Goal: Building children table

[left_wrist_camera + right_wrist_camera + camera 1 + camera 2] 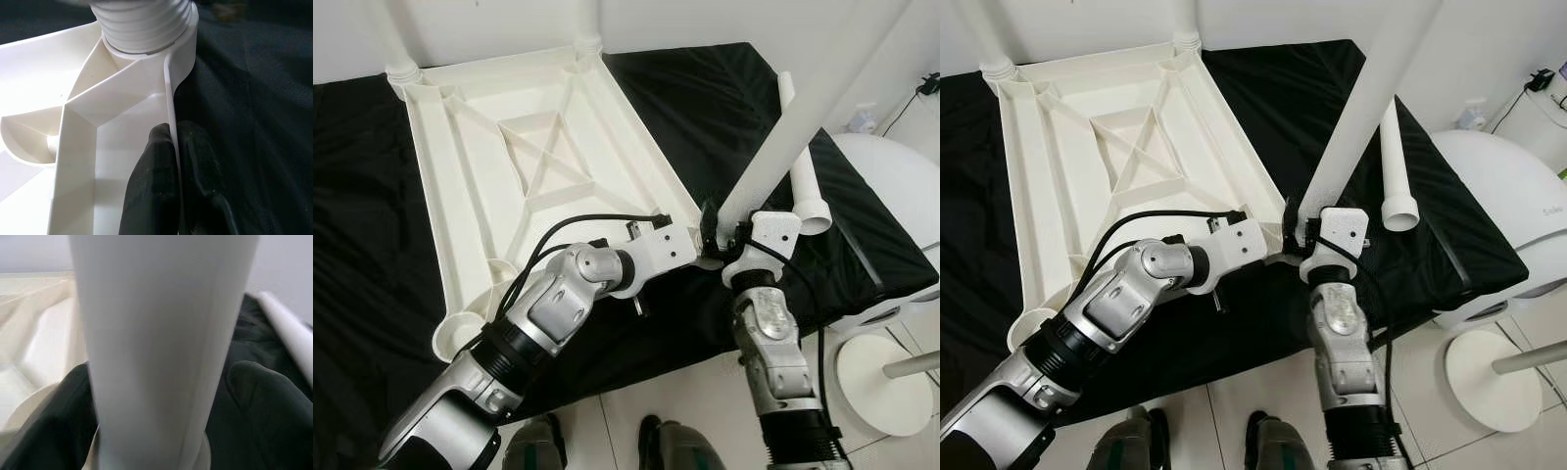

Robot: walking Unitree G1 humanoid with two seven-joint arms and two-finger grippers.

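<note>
Your right gripper (722,238), jaws clamping the tilting table leg (803,127), is risking cross-threading at the tabletop's (524,157) near-right corner socket while your left gripper (172,147), jaws pinching its rim, is bracing it.

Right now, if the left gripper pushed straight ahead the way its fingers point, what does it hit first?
Likely the threaded leg screwed into the tabletop's corner socket. The left gripper straddles the tabletop's side rim, pointing along it toward that corner; depth is unclear.

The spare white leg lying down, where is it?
The loose leg lies on the black cloth at the robot's right, just past the right gripper, which holds another leg upright.
</note>
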